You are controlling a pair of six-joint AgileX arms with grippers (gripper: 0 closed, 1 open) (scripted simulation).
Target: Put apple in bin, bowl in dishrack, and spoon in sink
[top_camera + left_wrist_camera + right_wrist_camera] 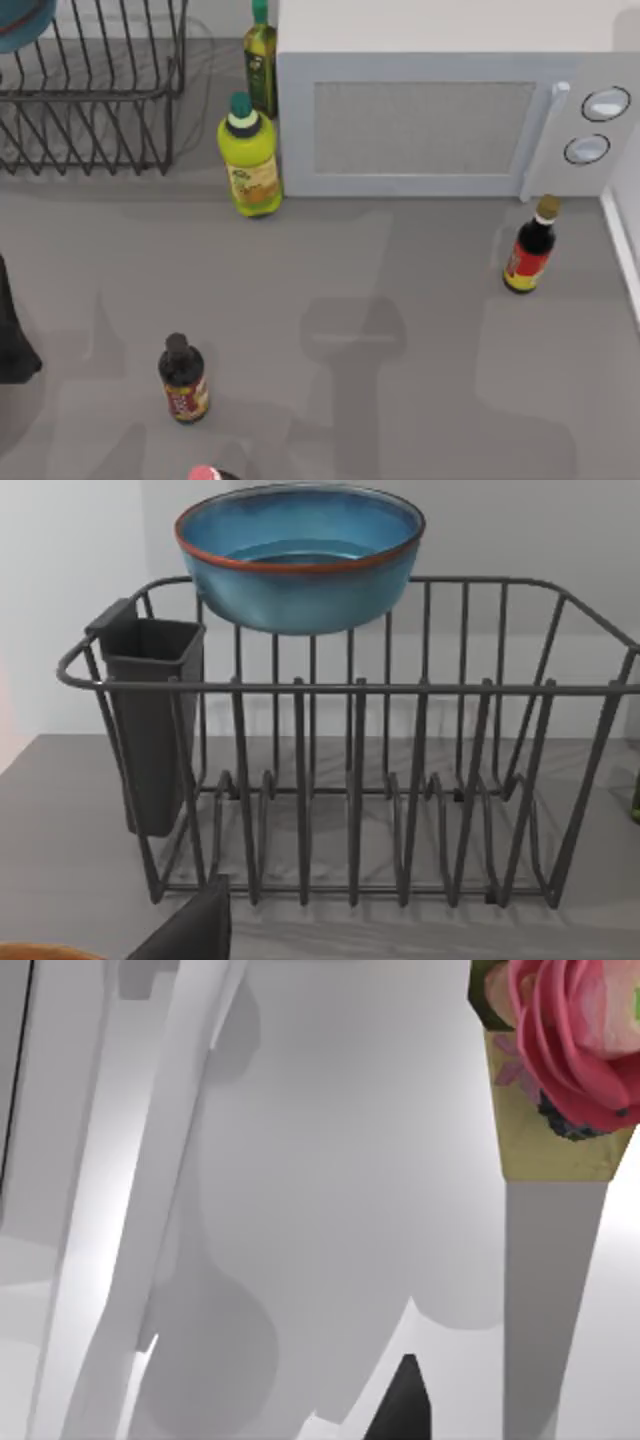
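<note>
The bowl (299, 555) sits above the dishrack (350, 780) at eleven o'clock on the worktop (400, 330); whether my left gripper is open or closed, I cannot tell.

Top view: overhead camera facing down on the grey table (400, 380), the dishrack (90, 90) at its upper left corner. Left wrist view: low, level, close camera facing that dishrack (350, 780) side-on, the bowl (300, 555) at its rim; both views share the rack. Right wrist view: camera close to pale surfaces, a pink flower (570, 1040) at one corner
</note>
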